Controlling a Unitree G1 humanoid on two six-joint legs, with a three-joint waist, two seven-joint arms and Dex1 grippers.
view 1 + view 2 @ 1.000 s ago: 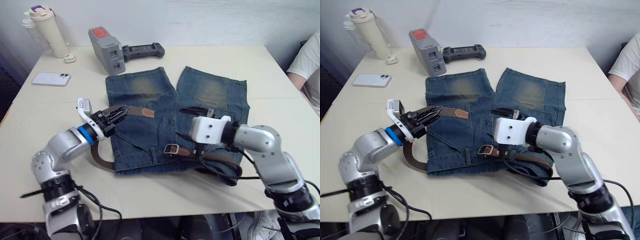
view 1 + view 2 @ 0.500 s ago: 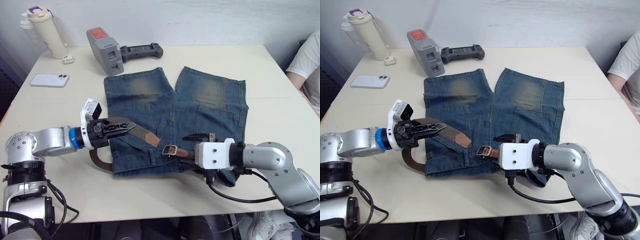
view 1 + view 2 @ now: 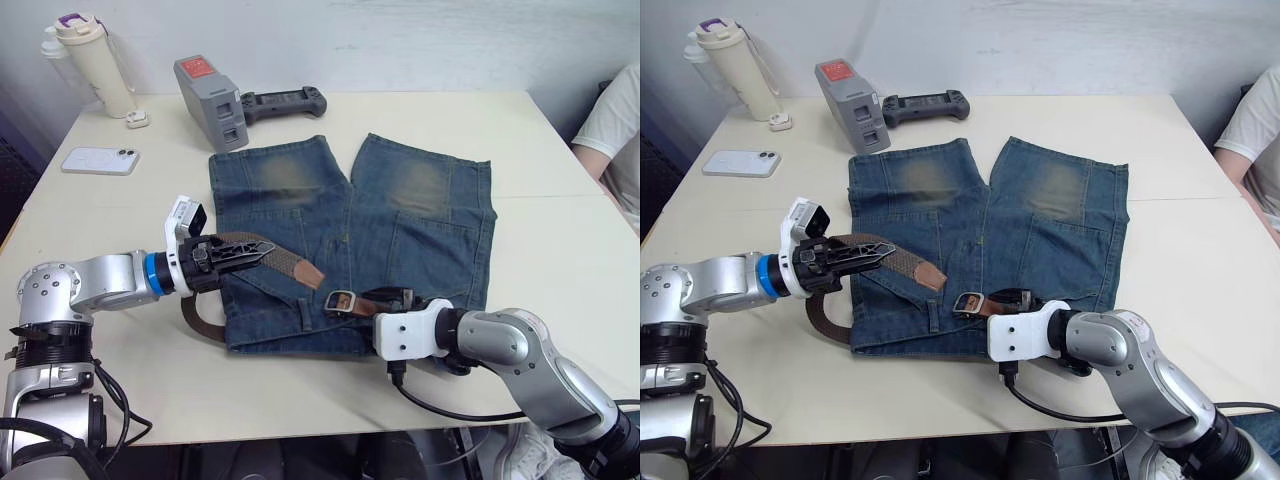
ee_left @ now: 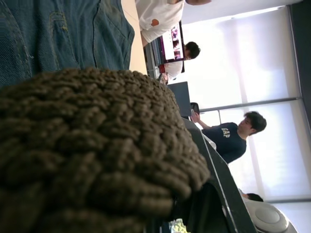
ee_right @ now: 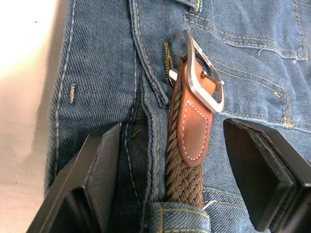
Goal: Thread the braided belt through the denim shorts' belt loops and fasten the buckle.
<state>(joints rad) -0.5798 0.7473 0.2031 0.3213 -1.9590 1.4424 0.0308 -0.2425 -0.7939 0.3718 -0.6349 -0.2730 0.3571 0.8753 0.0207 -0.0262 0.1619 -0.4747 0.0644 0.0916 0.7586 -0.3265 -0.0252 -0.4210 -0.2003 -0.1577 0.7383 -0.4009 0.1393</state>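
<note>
The denim shorts (image 3: 350, 235) lie flat on the table, waistband toward me. The braided belt (image 3: 285, 262) curls off the shorts' left edge in a loop (image 3: 195, 318). My left gripper (image 3: 255, 247) is shut on the belt near its tan leather tip (image 3: 306, 273), holding it just above the left leg. The buckle (image 5: 204, 73) rests on the waistband, and its strap passes under a belt loop (image 5: 180, 218). My right gripper (image 5: 175, 133) is open. Its fingers (image 5: 97, 170) stand wide on either side of the buckle end without touching it.
At the back left of the table stand a cream bottle (image 3: 88, 58), a white phone (image 3: 100, 158), a grey box-shaped device (image 3: 212, 92) and a black controller (image 3: 285, 100). A person's white sleeve (image 3: 615, 130) shows at the right edge.
My right gripper has drawn back toward the table's near edge and now straddles the buckle end. My left gripper, which carried the belt tip over the left leg, has shifted a little.
</note>
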